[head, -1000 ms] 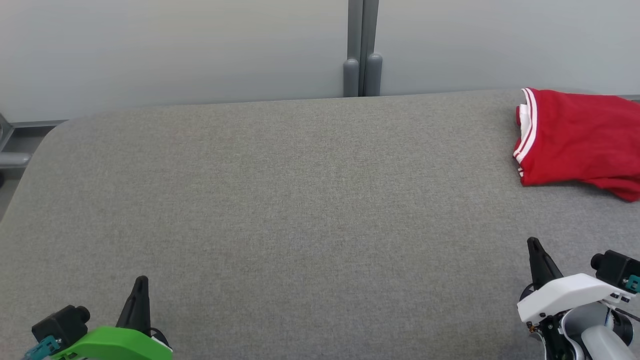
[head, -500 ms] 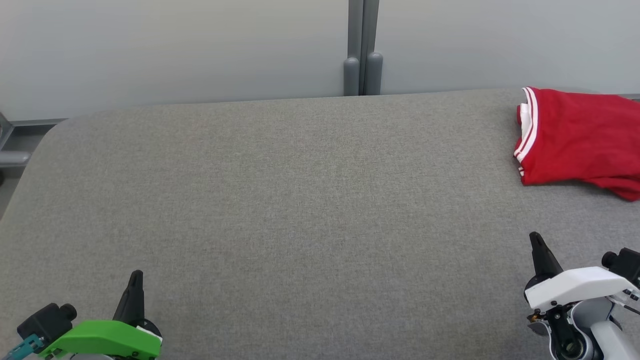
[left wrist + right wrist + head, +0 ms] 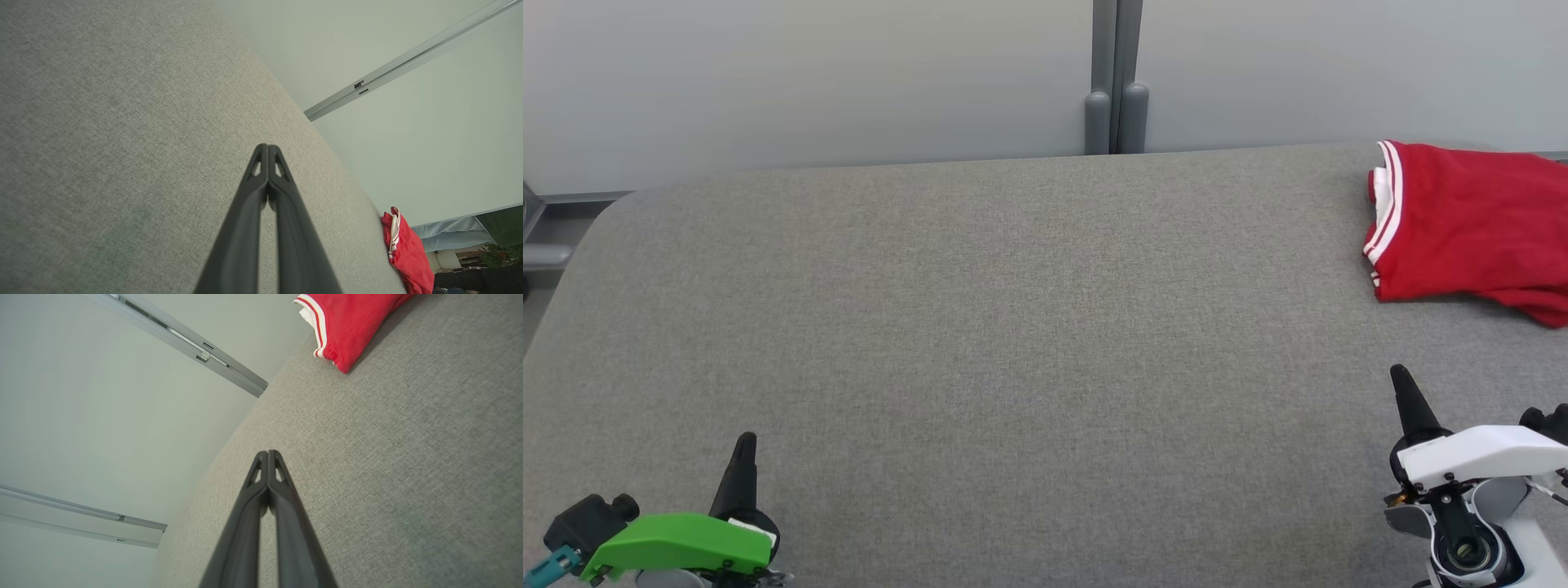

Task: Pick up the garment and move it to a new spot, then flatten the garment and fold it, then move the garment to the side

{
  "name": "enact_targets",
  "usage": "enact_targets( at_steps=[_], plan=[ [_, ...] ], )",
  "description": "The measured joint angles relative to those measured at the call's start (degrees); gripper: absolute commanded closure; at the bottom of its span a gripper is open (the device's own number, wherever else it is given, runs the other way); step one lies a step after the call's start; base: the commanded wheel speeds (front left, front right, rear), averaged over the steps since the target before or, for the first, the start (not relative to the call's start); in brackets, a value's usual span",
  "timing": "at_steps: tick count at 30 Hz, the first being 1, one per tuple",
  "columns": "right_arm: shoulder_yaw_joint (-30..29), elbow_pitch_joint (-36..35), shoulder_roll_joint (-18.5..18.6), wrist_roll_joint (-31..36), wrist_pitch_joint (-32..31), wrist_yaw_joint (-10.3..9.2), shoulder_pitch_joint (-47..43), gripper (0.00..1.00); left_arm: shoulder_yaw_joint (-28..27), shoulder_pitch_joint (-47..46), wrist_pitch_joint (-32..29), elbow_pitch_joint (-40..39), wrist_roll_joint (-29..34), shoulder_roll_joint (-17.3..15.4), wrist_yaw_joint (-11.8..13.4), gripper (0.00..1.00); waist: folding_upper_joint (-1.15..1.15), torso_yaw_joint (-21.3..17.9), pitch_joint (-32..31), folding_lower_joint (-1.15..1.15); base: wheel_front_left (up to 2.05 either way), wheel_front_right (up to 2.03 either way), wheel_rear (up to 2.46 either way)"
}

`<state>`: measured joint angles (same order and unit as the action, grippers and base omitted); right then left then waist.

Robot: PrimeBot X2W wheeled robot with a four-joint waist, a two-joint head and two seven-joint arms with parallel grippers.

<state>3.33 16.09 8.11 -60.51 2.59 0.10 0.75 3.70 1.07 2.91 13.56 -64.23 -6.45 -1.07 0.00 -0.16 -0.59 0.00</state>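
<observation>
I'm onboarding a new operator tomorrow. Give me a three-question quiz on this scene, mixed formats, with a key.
1. True or false: the red garment lies at the far right of the grey table.
2. Which gripper is nearer the garment?
3. The left gripper and right gripper are: A) open B) shut C) holding cloth.
Key: 1 true; 2 right; 3 B.

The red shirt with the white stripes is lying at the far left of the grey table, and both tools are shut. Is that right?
Almost. The red fabric garment with white-striped trim lies at the far right of the grey cloth-covered table, not the left, as the head view shows. The left tool and right tool are both shut, as you said.
</observation>
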Motion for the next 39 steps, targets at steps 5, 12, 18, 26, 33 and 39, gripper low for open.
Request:
enact_targets(
  at_steps=[5, 12, 18, 26, 33, 39],
  plan=[
    [-1.20, -0.04, -0.86, -3.37, -0.75, 0.56, 0.03, 1.00, -0.70, -0.21, -0.97, 0.15, -3.13, 0.40, -0.52, 1.00, 0.00, 0.02, 0.07, 0.00, 0.00, 0.00, 0.00],
    [-2.96, -0.15, -1.40, -7.95, -2.27, 1.46, 0.39, 1.00, -2.03, -1.31, -2.46, 0.27, -7.09, 0.87, -1.13, 1.00, 0.00, 0.04, 0.16, 0.00, 0.00, 0.00, 0.00],
    [-4.36, -0.32, -2.52, -12.05, -3.25, 2.37, 1.14, 1.00, -3.24, -1.38, -3.46, 0.33, -10.69, 1.78, -1.79, 1.00, 0.00, 0.06, 0.24, 0.00, 0.00, 0.00, 0.00],
    [-6.54, -0.49, -3.27, -18.02, -5.05, 3.43, 1.25, 1.00, -4.72, -2.60, -5.48, 0.45, -15.70, 2.30, -2.97, 1.00, 0.00, 0.09, 0.36, 0.00, 0.00, 0.00, 0.00],
    [-8.15, -0.64, -4.45, -22.86, -6.51, 4.11, 1.88, 1.00, -5.89, -2.94, -6.77, 0.47, -20.17, 3.11, -3.53, 1.00, 0.00, 0.12, 0.45, 0.00, 0.00, 0.00, 0.00],
    [-9.58, -0.81, -4.83, -26.97, -7.56, 5.00, 2.36, 1.00, -7.24, -3.74, -7.95, 0.56, -23.73, 3.63, -4.03, 1.00, 0.00, 0.14, 0.54, 0.00, 0.00, 0.00, 0.00]
  ],
)
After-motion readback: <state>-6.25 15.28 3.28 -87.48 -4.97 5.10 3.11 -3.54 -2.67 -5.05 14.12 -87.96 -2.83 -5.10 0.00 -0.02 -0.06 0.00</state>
